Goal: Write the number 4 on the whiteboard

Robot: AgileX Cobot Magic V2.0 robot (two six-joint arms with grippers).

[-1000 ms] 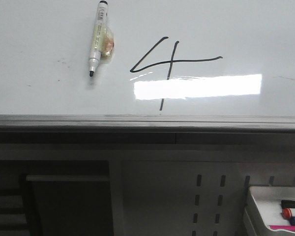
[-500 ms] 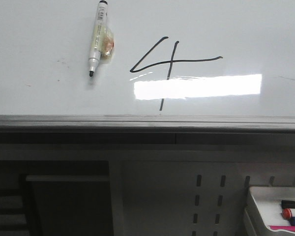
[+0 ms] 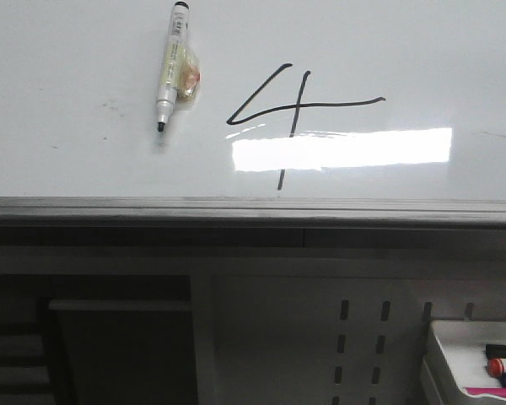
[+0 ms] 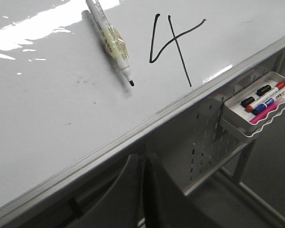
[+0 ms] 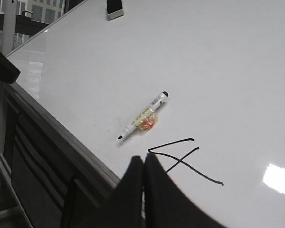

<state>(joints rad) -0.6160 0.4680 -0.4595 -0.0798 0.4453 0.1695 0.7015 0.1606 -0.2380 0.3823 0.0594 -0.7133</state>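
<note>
Whiteboard point(image 3: 67, 51): one, glossy white, lying flat as the worktop, with a grey metal edge along its near side and a bright rectangular glare point(image 3: 341, 149) near that edge.
Number 4 point(image 3: 291, 110): one, drawn in thin black lines at the board's centre, near the near edge. Slanted stroke, long horizontal bar, crossing vertical line whose lower end runs through the glare.
Marker on board point(image 3: 170, 67): one, uncapped, white barrel with a yellowish wrap at mid-length. It lies flat to the left of the number 4, apart from it, black tip pointing toward the near edge.
Smudges point(image 3: 110, 105): a few faint grey marks left of the marker.
Tray point(image 4: 237, 116): one small white tray, hung below the board's near edge at the right. It holds three visible markers point(image 4: 268, 95), with black, red and blue caps, and one pink item.
Eraser-like block point(image 5: 115, 7): one, at the far side of the board in the right wrist view.
Left claw point(image 4: 145, 164): dark fingers pressed together, gripping nothing, positioned off the board below its near edge.
Right claw point(image 5: 143, 166): dark fingers pressed together, gripping nothing, held back from the board.
</note>
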